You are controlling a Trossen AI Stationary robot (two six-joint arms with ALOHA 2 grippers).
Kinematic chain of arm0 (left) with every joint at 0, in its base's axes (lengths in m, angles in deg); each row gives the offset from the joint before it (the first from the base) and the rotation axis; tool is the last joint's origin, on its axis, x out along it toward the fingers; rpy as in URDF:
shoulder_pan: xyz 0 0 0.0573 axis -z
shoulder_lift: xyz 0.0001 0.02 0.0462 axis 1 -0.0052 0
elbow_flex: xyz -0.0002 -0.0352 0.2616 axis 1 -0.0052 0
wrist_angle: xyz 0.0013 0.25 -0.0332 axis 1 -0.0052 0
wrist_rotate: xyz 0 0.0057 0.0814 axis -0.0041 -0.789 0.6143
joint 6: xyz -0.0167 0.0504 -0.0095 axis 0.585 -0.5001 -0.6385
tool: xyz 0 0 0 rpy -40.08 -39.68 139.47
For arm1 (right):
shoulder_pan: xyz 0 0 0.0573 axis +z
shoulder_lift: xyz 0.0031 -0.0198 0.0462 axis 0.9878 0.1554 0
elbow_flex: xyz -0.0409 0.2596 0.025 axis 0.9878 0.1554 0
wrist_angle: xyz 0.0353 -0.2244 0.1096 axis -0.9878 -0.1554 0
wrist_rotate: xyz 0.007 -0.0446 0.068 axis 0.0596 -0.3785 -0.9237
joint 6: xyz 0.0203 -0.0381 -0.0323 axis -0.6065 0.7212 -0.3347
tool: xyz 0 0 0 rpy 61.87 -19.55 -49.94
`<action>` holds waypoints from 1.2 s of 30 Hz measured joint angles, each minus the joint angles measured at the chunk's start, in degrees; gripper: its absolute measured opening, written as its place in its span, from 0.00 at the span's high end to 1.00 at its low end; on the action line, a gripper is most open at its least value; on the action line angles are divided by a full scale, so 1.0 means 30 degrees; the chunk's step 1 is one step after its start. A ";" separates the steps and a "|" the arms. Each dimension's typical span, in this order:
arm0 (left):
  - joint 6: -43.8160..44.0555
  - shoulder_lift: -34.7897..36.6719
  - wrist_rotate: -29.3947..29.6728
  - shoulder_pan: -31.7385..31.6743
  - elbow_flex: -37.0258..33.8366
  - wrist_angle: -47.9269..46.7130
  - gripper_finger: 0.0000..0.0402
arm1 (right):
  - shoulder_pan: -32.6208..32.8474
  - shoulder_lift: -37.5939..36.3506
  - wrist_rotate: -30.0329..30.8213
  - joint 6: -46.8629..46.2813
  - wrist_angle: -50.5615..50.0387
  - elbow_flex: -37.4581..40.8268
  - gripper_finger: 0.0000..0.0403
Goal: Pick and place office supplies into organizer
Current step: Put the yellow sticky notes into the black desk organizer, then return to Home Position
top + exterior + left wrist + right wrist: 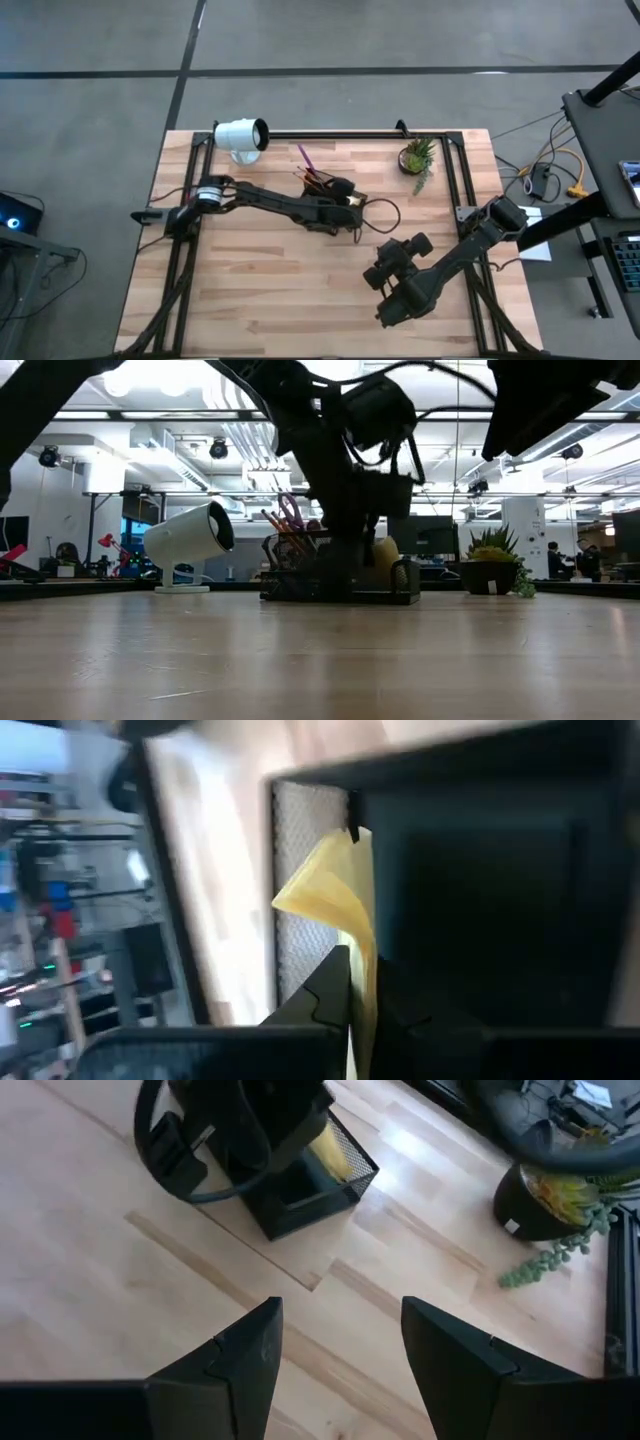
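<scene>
The black organizer (335,195) sits on the wooden bench (300,290), and everything here is easiest to place from it. The left tool (352,985) is right at the organizer, its fingers pressed together on a yellow sticky-note pad (340,895) whose sheets curl out above the grip. The pad hangs against the organizer's mesh wall, at one of its compartments. Pens and scissors (312,175) stand upright in the organizer's taller section, on the side nearer the white lamp (240,135). That lamp lies well off to one side of the organizer, at the bench's far edge. A small potted plant (417,157) stands on the organizer's other side, apart from it. The right tool (335,1355) hovers over bare wood well away from the organizer, fingers spread wide with nothing between them.
</scene>
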 joint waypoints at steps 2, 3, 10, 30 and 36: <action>0.0368 0.0007 -0.0669 0.0000 0.0014 -0.0459 0.98 | -0.0011 0.0000 -0.0041 0.0028 0.0104 -0.0007 0.52; 0.0433 0.0019 -0.1104 -0.0006 0.0087 -0.0454 0.96 | -0.0011 0.0000 -0.0048 0.0077 0.0164 -0.0007 0.52; 0.2566 0.0180 -0.2470 0.0043 0.0102 -0.1271 0.76 | -0.0025 0.0000 -0.0422 0.0407 0.0424 0.0000 0.52; 1.2443 0.6930 -0.9967 0.1638 -0.0652 -0.6764 0.48 | -0.0078 -0.0080 -0.1119 0.2670 0.2854 -0.0448 0.52; 1.5194 1.1061 -0.9934 0.3774 -0.2438 -0.6263 0.48 | -0.0630 -0.0081 -0.1819 0.6794 0.6192 -0.0689 0.52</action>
